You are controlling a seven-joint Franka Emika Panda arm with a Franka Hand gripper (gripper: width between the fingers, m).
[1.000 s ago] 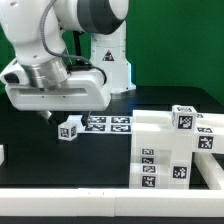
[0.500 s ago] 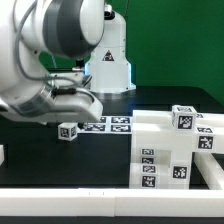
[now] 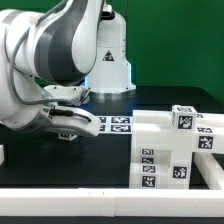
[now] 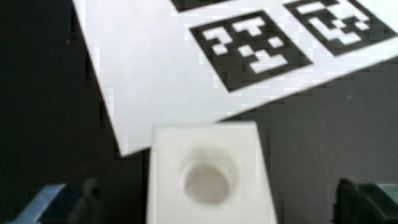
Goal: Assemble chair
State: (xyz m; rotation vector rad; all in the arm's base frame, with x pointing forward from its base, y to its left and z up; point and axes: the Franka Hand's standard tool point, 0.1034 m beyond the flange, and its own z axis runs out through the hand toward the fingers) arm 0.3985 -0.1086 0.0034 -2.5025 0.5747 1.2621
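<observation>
In the wrist view a small white chair block (image 4: 208, 172) with an oval hole in its top lies on the black table, touching the marker board's edge. My gripper (image 4: 217, 206) is open. Its dark fingertips (image 4: 61, 204) stand on either side of the block, with a gap on each side. In the exterior view the gripper (image 3: 68, 128) is low over the table at the marker board's left end and hides most of that block. The other white chair pieces (image 3: 168, 152), bars and slabs with tags, are stacked at the exterior view's right.
The marker board (image 3: 112, 123) lies behind the gripper, and it also shows in the wrist view (image 4: 169, 75). A white bar (image 3: 100, 206) runs along the front. A small white piece (image 3: 2, 155) sits at the exterior view's left edge. The arm base (image 3: 108, 55) stands at the back.
The arm has swung down and toward the exterior view's left. The gripper has dropped over the small block, which showed before and is now mostly hidden in the exterior view.
</observation>
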